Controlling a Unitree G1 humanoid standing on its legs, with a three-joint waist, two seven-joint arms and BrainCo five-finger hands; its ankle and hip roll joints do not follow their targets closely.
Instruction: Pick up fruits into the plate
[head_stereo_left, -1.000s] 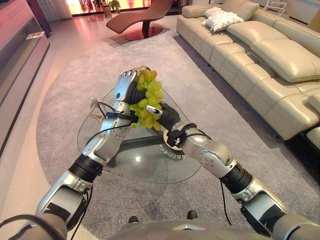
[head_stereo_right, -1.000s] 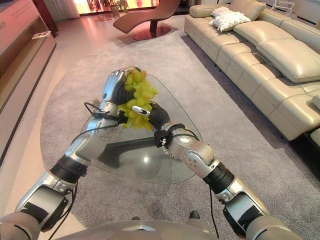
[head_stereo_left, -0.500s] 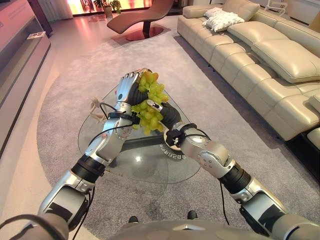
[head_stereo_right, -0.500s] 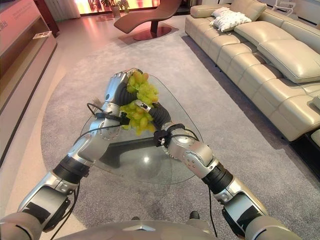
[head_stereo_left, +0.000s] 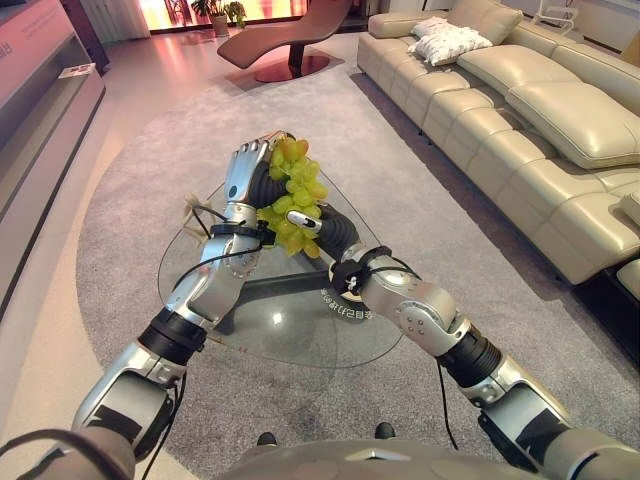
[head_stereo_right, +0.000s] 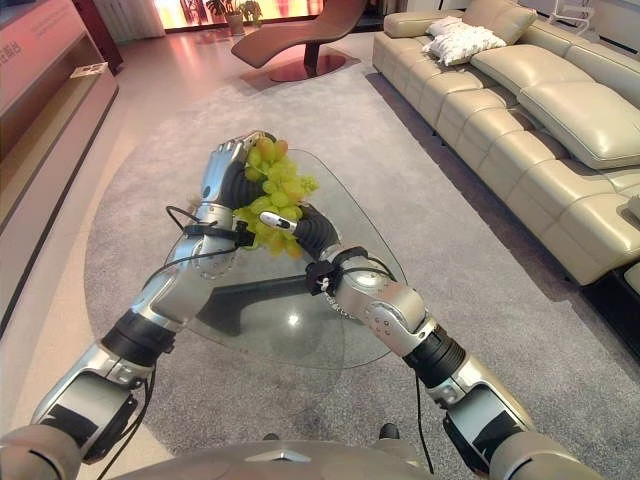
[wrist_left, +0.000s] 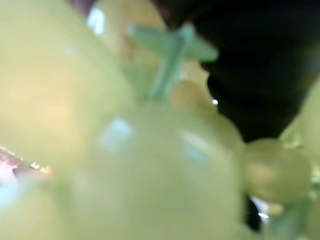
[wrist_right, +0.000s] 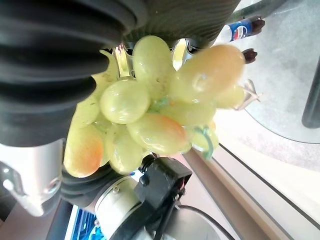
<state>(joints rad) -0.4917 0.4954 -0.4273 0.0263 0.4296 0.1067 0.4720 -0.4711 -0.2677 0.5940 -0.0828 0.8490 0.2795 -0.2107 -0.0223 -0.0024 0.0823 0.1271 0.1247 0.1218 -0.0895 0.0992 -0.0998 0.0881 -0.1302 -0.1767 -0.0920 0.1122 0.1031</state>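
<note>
A bunch of green grapes (head_stereo_left: 295, 193), some tinged orange, is held up above the glass table (head_stereo_left: 300, 325) between my two hands. My left hand (head_stereo_left: 246, 172) stands upright on the bunch's left side, its fingers curled over the top of it. My right hand (head_stereo_left: 327, 228) presses in from the right with a silver-tipped thumb (head_stereo_left: 304, 222) lying across the lower grapes. The right wrist view has the grapes (wrist_right: 155, 115) squeezed against that hand's dark ribbed cover (wrist_right: 45, 65). Very close grapes (wrist_left: 150, 165) crowd the left wrist view.
A small beige object (head_stereo_left: 193, 209) lies at the table's left edge. The table stands on a round grey rug (head_stereo_left: 140, 150). A long cream sofa (head_stereo_left: 540, 130) runs along the right, a brown lounge chair (head_stereo_left: 290, 40) stands far back, and a low cabinet (head_stereo_left: 40, 90) lines the left.
The two hands and the grapes swayed slightly to the right and then back left. The left hand kept its hold on the bunch.
</note>
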